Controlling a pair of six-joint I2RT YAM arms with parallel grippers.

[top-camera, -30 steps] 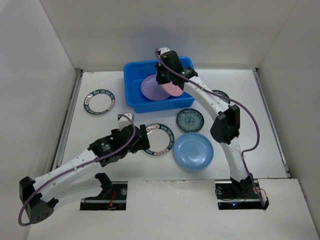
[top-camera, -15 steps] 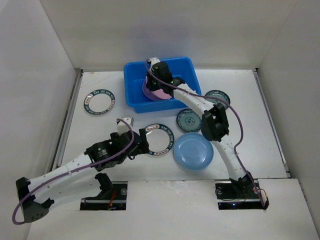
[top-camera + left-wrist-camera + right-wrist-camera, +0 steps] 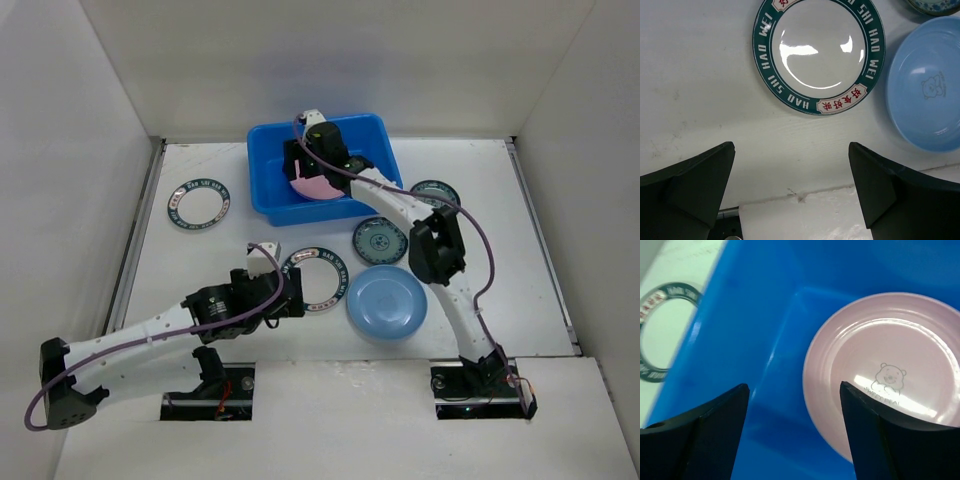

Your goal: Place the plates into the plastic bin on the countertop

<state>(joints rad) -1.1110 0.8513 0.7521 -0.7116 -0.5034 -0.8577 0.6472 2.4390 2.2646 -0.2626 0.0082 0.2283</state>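
The bright blue plastic bin (image 3: 268, 170) stands at the back of the white countertop (image 3: 200, 262). My right gripper (image 3: 300, 172) hangs inside it, open, just above a pink plate (image 3: 322, 188) lying on a purple plate in the bin. In the right wrist view that pink plate (image 3: 885, 365) shows free between and beyond the spread fingers (image 3: 715, 425). My left gripper (image 3: 290, 290) is open at the near-left rim of a white plate with a dark patterned rim (image 3: 322, 280). In the left wrist view this plate (image 3: 819, 55) lies ahead of the empty gripper (image 3: 791, 150).
A light blue plate (image 3: 387, 302) lies right of the left gripper, with a small teal plate (image 3: 380, 240) behind it. Another teal plate (image 3: 438, 190) is partly behind the right arm. A second dark-rimmed white plate (image 3: 198, 203) lies at far left. White walls enclose the countertop.
The right gripper lowered the pink plate into the bin and opened, letting it go. The left arm barely moved.
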